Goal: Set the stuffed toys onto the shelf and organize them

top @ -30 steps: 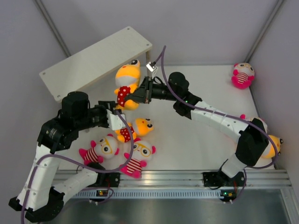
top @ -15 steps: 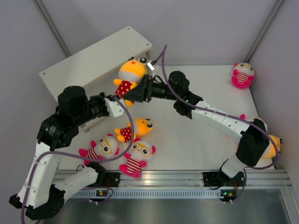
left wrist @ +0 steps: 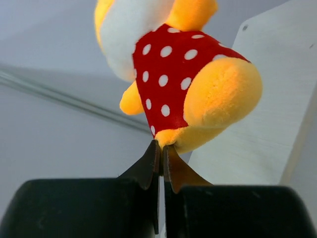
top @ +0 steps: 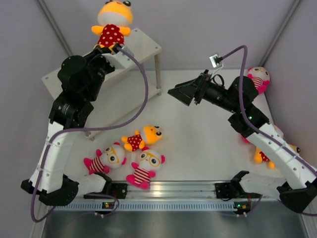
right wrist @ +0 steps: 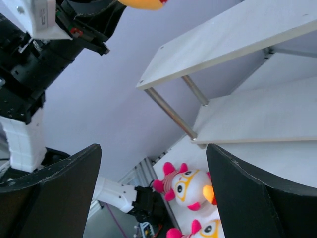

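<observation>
The left gripper (left wrist: 160,145) is pinched shut on the bottom of an orange toy (top: 111,25) in a red dotted shirt. It holds the toy up high over the far edge of the shelf (top: 141,45), so I think it can be set down on the top board. The right gripper (top: 177,93) hangs wide open with nothing in it, above the middle of the tabletop (top: 198,144), out of the way. A second orange toy (top: 143,138) and two glasses toys (top: 106,158) lie close together near the tabletop's near edge, waiting. A pink toy (top: 257,79) sits by the far right corner.
</observation>
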